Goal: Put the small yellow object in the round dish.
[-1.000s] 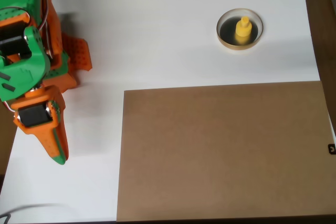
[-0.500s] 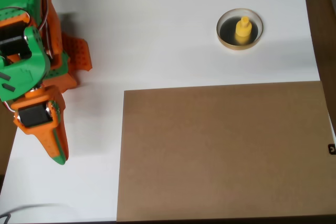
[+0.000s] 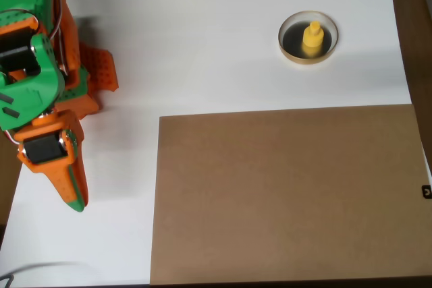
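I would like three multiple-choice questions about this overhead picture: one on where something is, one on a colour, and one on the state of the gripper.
1. Where is the small yellow object?
A. on the brown board
B. inside the round dish
C. between the fingers

2. What colour is the inside of the round dish?
A. white
B. red
C. dark, almost black

3. What is the gripper holding?
A. nothing
B. the dish
C. the yellow piece

Answers:
1 B, it stands on the dark floor within the rim.
2 C, only the rim is pale tan.
3 A, its fingers rest shut at the left edge, far from the dish.
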